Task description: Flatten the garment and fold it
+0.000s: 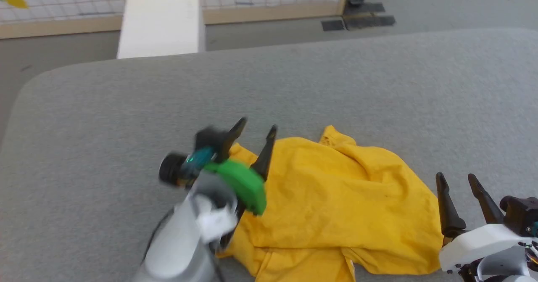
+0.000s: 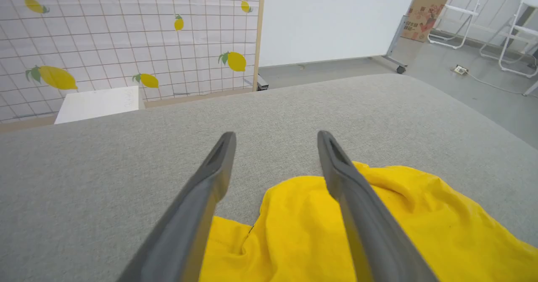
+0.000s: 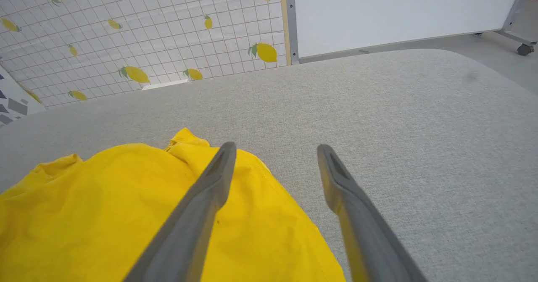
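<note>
Your shirt lies crumpled, yellow side up, on the grey table, close to its near edge. Your left gripper hangs over the shirt's left edge, fingers spread wide and holding nothing, both tips showing against bare table. Your right gripper is at the shirt's right edge, also wide apart and empty.

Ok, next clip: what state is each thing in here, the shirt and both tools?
garment: rumpled, not folded, lying in a heap on the grey table, print not showing.
left tool: open, holding nothing, at the garment's left edge.
right tool: open, holding nothing, at the garment's right edge.
</note>
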### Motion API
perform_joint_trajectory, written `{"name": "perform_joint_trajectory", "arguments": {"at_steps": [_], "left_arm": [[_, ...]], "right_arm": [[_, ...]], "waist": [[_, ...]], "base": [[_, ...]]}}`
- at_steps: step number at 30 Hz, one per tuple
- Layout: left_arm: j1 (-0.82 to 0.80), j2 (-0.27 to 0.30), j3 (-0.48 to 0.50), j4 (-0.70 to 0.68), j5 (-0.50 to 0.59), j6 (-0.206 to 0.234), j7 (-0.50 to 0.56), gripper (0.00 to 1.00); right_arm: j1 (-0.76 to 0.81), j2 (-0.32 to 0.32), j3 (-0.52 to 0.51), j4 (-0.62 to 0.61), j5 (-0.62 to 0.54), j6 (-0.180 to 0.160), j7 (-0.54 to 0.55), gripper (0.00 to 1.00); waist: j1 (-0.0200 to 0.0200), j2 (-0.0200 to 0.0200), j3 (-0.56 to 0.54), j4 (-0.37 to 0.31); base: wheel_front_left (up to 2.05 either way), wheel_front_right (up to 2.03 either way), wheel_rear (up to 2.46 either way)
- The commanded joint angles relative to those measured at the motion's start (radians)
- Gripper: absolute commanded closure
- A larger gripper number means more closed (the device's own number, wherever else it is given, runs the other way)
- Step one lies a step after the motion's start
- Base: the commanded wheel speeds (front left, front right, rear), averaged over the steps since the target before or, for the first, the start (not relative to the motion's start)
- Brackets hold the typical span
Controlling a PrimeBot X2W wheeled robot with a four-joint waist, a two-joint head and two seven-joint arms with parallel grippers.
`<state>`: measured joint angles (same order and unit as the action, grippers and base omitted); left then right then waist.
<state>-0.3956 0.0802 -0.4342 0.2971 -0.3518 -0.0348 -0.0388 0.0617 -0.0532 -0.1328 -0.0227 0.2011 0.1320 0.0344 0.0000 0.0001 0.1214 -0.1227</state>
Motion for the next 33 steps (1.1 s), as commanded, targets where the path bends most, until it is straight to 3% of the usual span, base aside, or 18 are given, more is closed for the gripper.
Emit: {"name": "perform_joint_trajectory", "arguments": {"at_steps": [1,6,13,14,15,16,19,26,33], "left_arm": [[-0.172,-0.002,-0.065,0.128,0.035,-0.031,0.198,0.00],[-0.328,-0.007,-0.132,0.283,0.031,-0.067,0.456,0.00],[-0.424,0.003,-0.177,0.437,0.028,-0.073,0.743,0.00],[-0.421,0.000,-0.178,0.445,0.009,-0.077,0.776,0.29],[-0.416,-0.003,-0.179,0.446,-0.008,-0.080,0.796,0.68],[-0.412,-0.006,-0.176,0.438,-0.028,-0.083,0.803,1.00],[-0.425,0.007,-0.156,0.381,-0.014,-0.057,0.670,1.00],[-0.420,0.029,0.011,0.325,-0.021,0.113,0.207,1.00],[-0.331,0.096,0.158,0.359,-0.078,0.208,0.000,1.00]], "right_arm": [[-0.033,0.003,0.021,0.006,0.023,-0.001,-0.028,0.00],[-0.068,0.003,0.053,0.009,0.043,-0.001,-0.048,0.00],[-0.090,0.003,0.081,0.025,0.057,-0.001,-0.066,0.00],[-0.091,0.003,0.081,0.029,0.057,-0.001,-0.068,0.00],[-0.091,0.003,0.081,0.032,0.057,-0.001,-0.069,0.00],[-0.092,0.003,0.078,0.034,0.057,-0.001,-0.071,0.00],[-0.096,0.003,0.068,0.035,0.052,-0.001,-0.074,0.00],[-0.103,0.003,0.049,0.015,0.025,-0.001,-0.055,0.00],[-0.094,0.003,0.046,-0.020,0.006,-0.001,-0.018,0.00]], "waist": [[0.0000,-0.0001,0.095,-0.083],[0.0000,-0.0001,0.147,-0.127],[0.0000,-0.0001,0.184,-0.162],[0.0000,-0.0001,0.185,-0.163],[0.0000,-0.0001,0.186,-0.162],[0.0000,-0.0001,0.187,-0.158],[0.0000,-0.0001,0.184,-0.136],[0.0000,-0.0001,0.137,-0.037],[0.0000,-0.0001,0.080,0.053]], "base": [[0.00,0.00,0.00],[0.00,0.00,0.00],[0.00,0.00,0.00],[0.00,0.00,0.00],[0.00,0.00,0.00],[0.00,0.00,0.00],[0.00,0.00,0.00],[0.00,0.00,0.00],[0.00,0.00,0.00]]}}
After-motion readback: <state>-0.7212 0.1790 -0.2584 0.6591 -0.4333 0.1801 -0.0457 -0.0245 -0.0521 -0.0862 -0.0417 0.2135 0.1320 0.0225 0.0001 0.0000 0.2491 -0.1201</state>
